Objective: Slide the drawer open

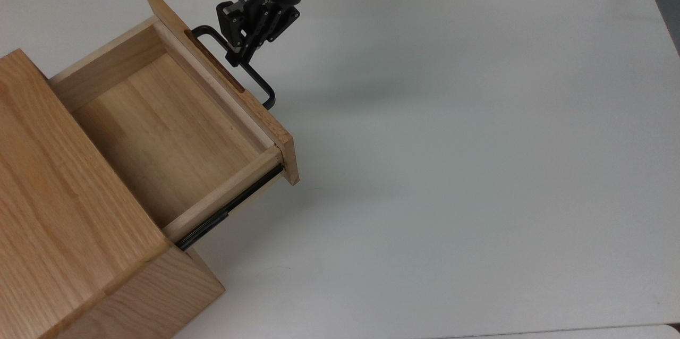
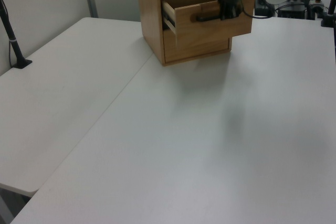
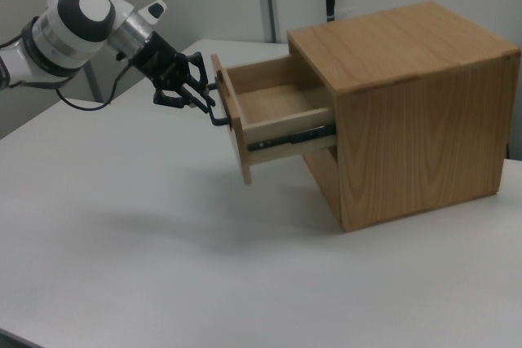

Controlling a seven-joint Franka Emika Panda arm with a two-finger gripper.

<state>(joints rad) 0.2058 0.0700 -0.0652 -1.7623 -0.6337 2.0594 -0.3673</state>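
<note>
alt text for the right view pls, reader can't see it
A white robot arm's black tool grips the black bar handle of a light oak drawer, pulled well out of its wooden cabinet on a white table. The drawer looks empty, with a black side rail exposed.
</note>
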